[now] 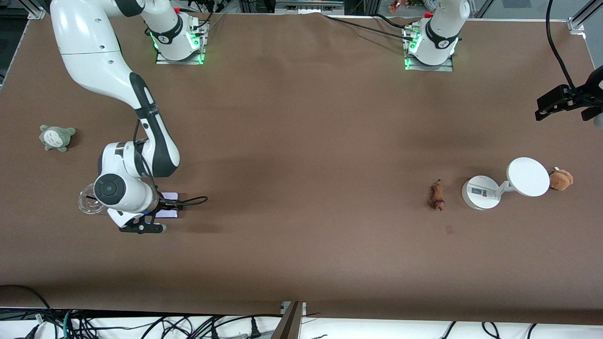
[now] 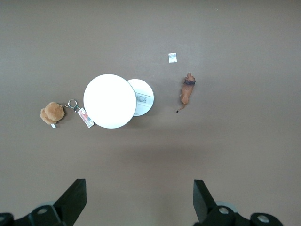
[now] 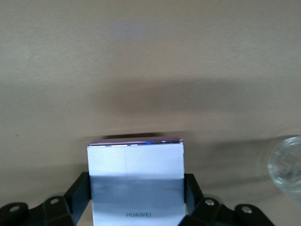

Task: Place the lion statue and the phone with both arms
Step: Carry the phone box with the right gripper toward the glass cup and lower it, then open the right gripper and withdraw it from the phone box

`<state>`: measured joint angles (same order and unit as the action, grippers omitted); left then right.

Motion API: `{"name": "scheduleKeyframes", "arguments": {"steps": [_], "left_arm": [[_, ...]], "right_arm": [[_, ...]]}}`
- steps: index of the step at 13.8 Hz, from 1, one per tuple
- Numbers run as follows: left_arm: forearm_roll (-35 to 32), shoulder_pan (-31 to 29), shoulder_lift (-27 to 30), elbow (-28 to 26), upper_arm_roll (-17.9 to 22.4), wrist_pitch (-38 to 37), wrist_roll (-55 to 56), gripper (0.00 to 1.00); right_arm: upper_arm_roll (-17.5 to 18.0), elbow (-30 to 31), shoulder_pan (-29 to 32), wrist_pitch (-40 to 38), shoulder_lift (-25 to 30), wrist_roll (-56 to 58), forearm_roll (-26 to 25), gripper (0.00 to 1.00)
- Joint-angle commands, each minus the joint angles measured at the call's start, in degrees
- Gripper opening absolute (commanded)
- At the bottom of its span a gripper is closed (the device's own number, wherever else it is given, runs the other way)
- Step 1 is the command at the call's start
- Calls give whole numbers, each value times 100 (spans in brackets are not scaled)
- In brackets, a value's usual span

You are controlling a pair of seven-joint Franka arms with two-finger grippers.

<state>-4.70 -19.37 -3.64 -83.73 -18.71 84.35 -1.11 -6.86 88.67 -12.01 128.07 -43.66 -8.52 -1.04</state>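
The phone (image 1: 169, 212) is a pale lavender-white slab; it fills the lower middle of the right wrist view (image 3: 136, 174). My right gripper (image 1: 166, 205) is low at the right arm's end of the table and shut on it, one finger against each long edge (image 3: 136, 200). The lion statue (image 1: 436, 196), small and orange-brown, lies on the table beside a white stand toward the left arm's end. My left gripper (image 1: 571, 99) hangs high there, open and empty (image 2: 139, 200), and looks down on the lion statue (image 2: 188, 91).
A white round-based stand (image 1: 481, 192) with a disc (image 1: 528, 176) has a fluffy brown plush (image 1: 560, 179) beside it. A clear glass cup (image 1: 89, 201) stands close beside my right wrist. A grey-green plush (image 1: 56, 137) lies farther from the front camera than the cup.
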Motion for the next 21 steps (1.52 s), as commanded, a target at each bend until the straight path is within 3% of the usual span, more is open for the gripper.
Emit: {"name": "scheduleKeyframes", "arguments": {"steps": [1,4,6,7,8,9,12,16,19,21], "left_arm": [[75,-32,-75,173,-19,-103,50,100],[66,-15,-67,164,60,-103,59,100],[40,518,-67,156,576,-112,59,100],[31,1000,-75,147,996,-121,67,100],[22,1449,-67,147,1462,-147,67,100],[22,1793,-58,138,1815,-217,59,100],[22,1805,-23,164,1879,-297,-11,100],[66,1787,-23,182,1888,-332,-3,100],[92,1805,-66,173,1853,-192,67,100],[668,1631,-40,68,1897,72,111,100]], "right_arm": [[-131,221,-3,34,217,253,-11,50],[-149,229,58,87,200,333,-37,50],[-149,229,84,96,173,333,-37,52],[-149,229,102,96,173,342,-46,67],[-149,212,128,87,173,368,-54,100],[-149,168,137,70,173,446,-81,100],[-132,-323,85,-245,269,579,-90,100],[-132,-991,93,-1571,699,588,-63,100],[-123,-1124,93,-2397,1314,930,-28,100],[-114,-1142,85,-2995,1727,948,-2,100]]}}
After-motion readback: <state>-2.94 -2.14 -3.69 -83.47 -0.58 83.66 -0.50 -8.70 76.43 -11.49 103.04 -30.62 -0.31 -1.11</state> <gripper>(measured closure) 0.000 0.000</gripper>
